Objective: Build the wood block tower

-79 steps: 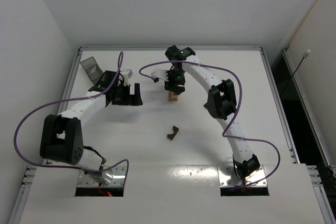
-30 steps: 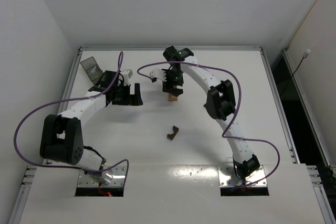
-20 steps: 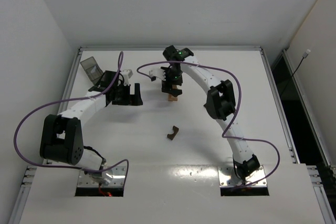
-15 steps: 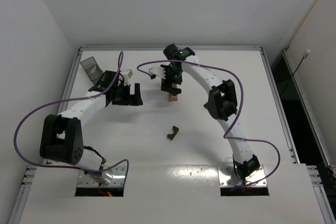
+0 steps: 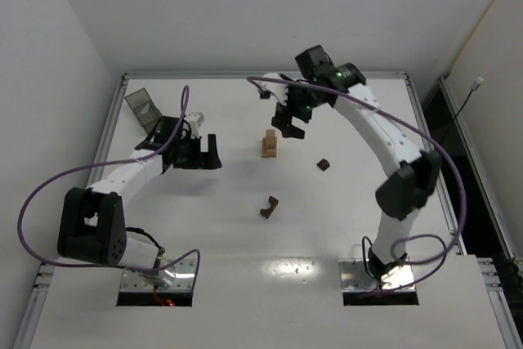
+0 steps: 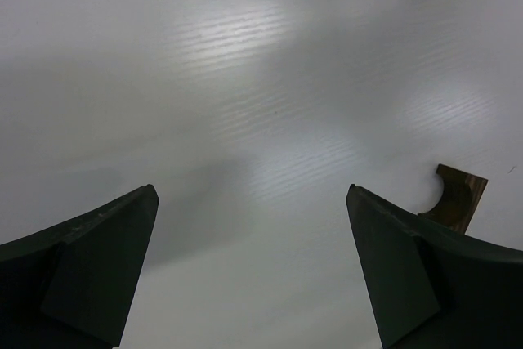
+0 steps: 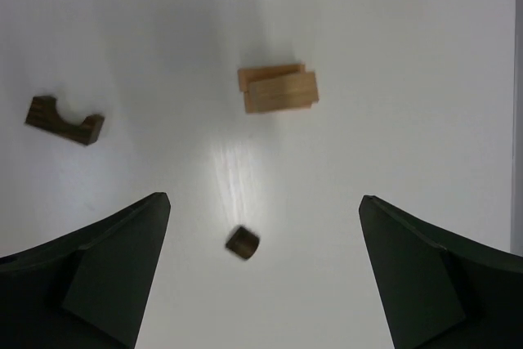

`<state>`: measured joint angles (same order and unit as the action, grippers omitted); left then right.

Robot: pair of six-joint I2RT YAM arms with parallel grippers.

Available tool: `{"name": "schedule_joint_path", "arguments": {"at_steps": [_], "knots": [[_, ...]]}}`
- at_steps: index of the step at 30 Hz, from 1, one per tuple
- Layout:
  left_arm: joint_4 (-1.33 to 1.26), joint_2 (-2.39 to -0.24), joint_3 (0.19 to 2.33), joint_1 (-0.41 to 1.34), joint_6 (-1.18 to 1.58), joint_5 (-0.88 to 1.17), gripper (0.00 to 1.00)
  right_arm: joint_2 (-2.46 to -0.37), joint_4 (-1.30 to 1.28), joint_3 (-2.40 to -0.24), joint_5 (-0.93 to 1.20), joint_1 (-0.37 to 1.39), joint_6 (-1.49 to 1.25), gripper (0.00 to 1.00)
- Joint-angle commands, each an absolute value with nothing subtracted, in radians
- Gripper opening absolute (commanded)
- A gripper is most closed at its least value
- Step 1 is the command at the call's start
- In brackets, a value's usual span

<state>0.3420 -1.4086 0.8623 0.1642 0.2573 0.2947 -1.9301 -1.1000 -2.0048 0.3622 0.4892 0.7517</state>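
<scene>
The tan tower (image 5: 269,145) is standing unfinished on the tabletop (image 5: 204,230), the small dark block (image 5: 324,165) and dark arch (image 5: 269,207) are lying loose near it (yet to be stacked, I judge), and the left pincer (image 5: 198,155) and right pincer (image 5: 289,128) are hanging spread, empty.

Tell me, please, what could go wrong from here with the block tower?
The tower has a slightly offset top piece, so another block may tip it.
The open right hand hangs near it and could knock it when reaching.
The small dark block lies loose beside the tower; being tiny, it may slip when picked.
</scene>
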Motion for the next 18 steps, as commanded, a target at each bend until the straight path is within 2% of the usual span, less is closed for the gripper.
{"name": "schedule_joint_path", "arguments": {"at_steps": [1, 7, 12, 13, 17, 18], "knots": [[0.313, -1.319, 0.831, 0.198, 0.255, 0.319, 1.00, -1.719, -0.944, -1.757, 0.348, 0.457, 0.615, 0.98], [0.368, -1.250, 0.848, 0.414, 0.080, 0.405, 1.00, -1.366, -0.746, -1.403, 0.043, 0.410, 0.581, 0.96], [0.461, -1.250, 0.925, 0.569, -0.112, 0.453, 1.00, -1.208, -0.658, -1.263, -0.018, 0.357, 0.571, 0.96], [0.478, -1.250, 0.934, 0.593, -0.141, 0.453, 1.00, -1.183, -0.626, -1.244, -0.041, 0.357, 0.555, 0.93], [0.534, -1.285, 0.966, 0.709, -0.227, 0.417, 0.87, -1.101, -0.607, -1.174, -0.089, 0.338, 0.496, 0.85], [0.534, -1.298, 0.977, 0.727, -0.227, 0.398, 0.80, -1.101, -0.617, -1.173, -0.089, 0.328, 0.486, 0.85]]}}
